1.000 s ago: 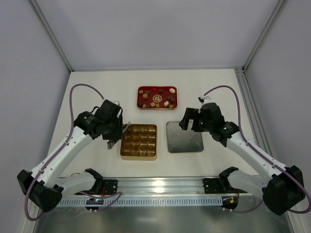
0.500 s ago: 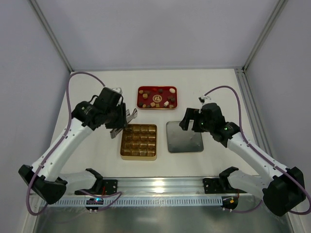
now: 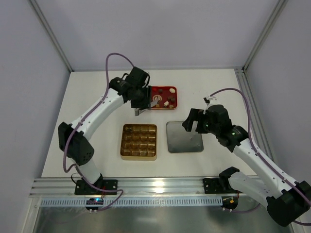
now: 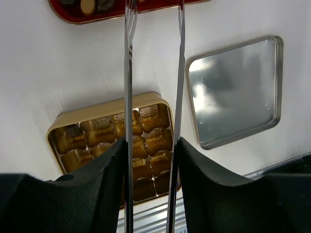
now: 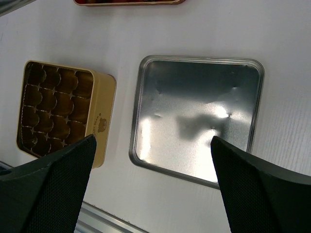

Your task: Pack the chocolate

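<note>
The chocolate pieces (image 3: 163,101), dark, light brown and cream, lie in the flat red tray (image 3: 163,90) at the back. My left gripper (image 3: 143,99) hangs over the tray's left end, shut on thin metal tongs (image 4: 129,73). The two tong blades are apart, run up to the tray's edge (image 4: 73,17) and leave the frame there. A few pieces (image 4: 90,5) show beside them. The gold gridded box (image 3: 139,141) is in the middle; it also shows in the left wrist view (image 4: 104,104) and the right wrist view (image 5: 99,121). My right gripper (image 3: 192,121) is open and empty, above the silver lid.
A silver lid (image 3: 184,137) lies upside down right of the gold box; it also shows in the left wrist view (image 4: 233,92) and the right wrist view (image 5: 199,116). The aluminium rail (image 3: 160,187) runs along the near edge. The red tray's edge (image 5: 129,2) shows at the top.
My left arm has swung from beside the gold box's left edge up and right to the red tray, carrying the tongs. The right arm has shifted only slightly.
</note>
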Motion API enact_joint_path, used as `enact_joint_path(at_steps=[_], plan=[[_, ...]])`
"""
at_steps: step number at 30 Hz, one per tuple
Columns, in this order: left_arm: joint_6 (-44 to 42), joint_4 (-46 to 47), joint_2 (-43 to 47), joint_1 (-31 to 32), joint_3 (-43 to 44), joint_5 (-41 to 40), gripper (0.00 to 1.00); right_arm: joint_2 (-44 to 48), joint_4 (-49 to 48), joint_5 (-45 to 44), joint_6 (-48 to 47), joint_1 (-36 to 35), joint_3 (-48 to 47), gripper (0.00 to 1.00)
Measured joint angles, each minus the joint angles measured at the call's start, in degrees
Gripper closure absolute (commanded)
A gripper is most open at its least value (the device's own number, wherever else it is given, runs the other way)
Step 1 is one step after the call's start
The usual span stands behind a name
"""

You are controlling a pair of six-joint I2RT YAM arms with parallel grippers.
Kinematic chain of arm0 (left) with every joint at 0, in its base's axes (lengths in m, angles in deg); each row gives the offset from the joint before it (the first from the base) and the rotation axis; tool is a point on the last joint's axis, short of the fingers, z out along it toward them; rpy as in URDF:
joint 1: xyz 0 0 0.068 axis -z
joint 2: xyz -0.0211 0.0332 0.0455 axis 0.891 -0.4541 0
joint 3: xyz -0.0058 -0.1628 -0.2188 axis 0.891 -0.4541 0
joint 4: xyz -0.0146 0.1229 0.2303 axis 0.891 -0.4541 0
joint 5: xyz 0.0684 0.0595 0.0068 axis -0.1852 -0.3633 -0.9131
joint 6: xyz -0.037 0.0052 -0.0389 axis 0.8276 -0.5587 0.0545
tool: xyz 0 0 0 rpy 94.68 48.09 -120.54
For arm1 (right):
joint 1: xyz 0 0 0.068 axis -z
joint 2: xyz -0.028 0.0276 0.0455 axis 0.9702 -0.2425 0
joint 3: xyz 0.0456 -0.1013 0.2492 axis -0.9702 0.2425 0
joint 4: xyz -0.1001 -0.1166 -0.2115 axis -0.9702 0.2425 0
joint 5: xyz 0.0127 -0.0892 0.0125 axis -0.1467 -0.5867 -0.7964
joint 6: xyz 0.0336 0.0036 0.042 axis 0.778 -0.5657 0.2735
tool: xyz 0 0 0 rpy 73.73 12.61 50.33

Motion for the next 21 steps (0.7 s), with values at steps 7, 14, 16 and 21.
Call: enact_joint_path(at_steps=[7, 14, 16, 21], plan=[[-2.45, 2.08, -9.79, 2.01, 6.82, 1.09, 0.54, 2.23, 2.56, -0.35, 0.0, 0.0, -0.02, 0.0], [-4.92, 3.28, -15.19, 2.36, 10.95, 1.07, 0.54, 3.26, 3.19, -1.88, 0.0, 0.0, -0.02, 0.0], [-5.42, 3.32, -16.48, 2.38, 12.26, 1.05, 0.54, 3.43, 3.52, -2.1, 0.0, 0.0, -0.02, 0.0], [-6.73, 3.39, -19.28, 2.45, 15.02, 0.79, 0.54, 3.72, 4.17, -2.49, -0.11, 0.0, -0.02, 0.0]])
